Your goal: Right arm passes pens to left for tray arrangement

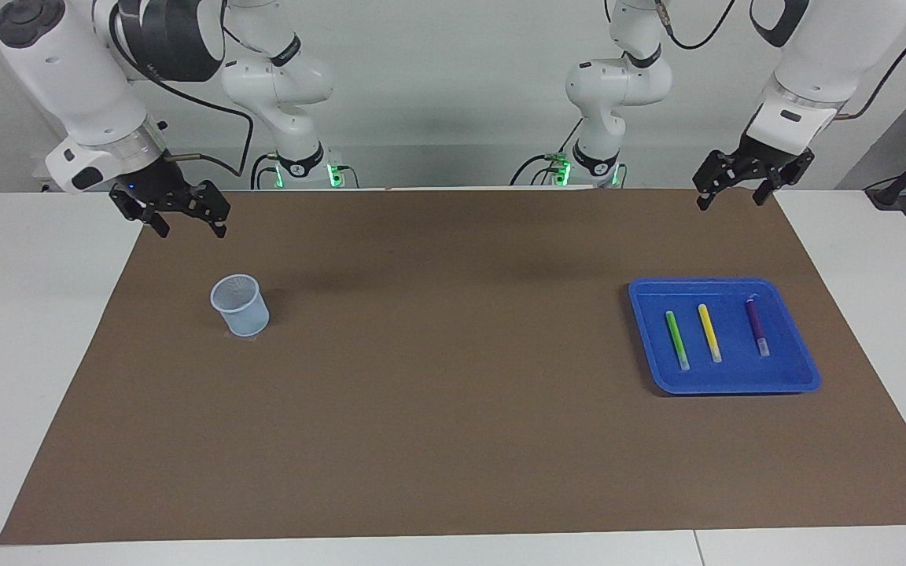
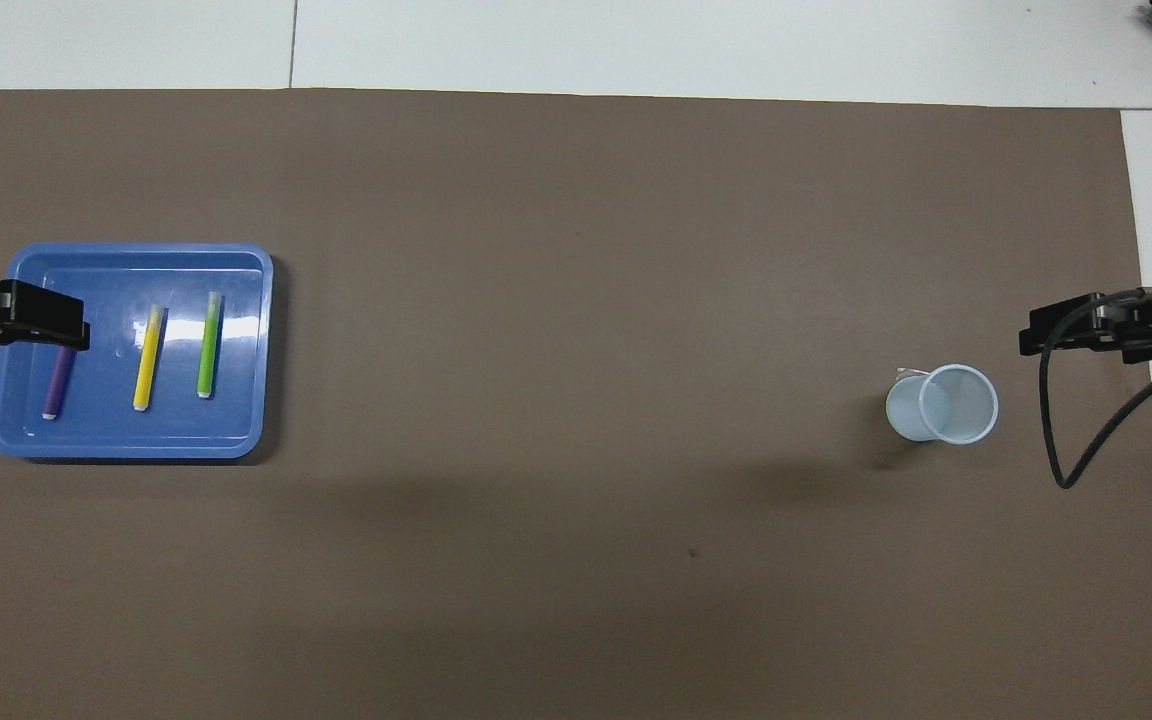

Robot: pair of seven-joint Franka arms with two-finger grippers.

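The blue tray (image 1: 736, 384) (image 2: 126, 435) lies on the mat toward the left arm's end of the table. Three pens lie side by side in it: green (image 1: 676, 339) (image 2: 208, 345), yellow (image 1: 708, 332) (image 2: 146, 358) and purple (image 1: 756, 325) (image 2: 57, 385). My left gripper (image 1: 731, 198) hangs open and empty, high in the air over that end of the mat. In the overhead view it covers the purple pen's pale end. My right gripper (image 1: 190, 228) (image 2: 1076, 335) waits open and empty over the mat's edge at the right arm's end.
A small pale blue mesh cup (image 1: 241, 305) (image 2: 944, 403) stands upright on the brown mat (image 1: 453, 409) near the right gripper. White table shows around the mat. A black cable (image 2: 1061, 440) loops down from the right wrist.
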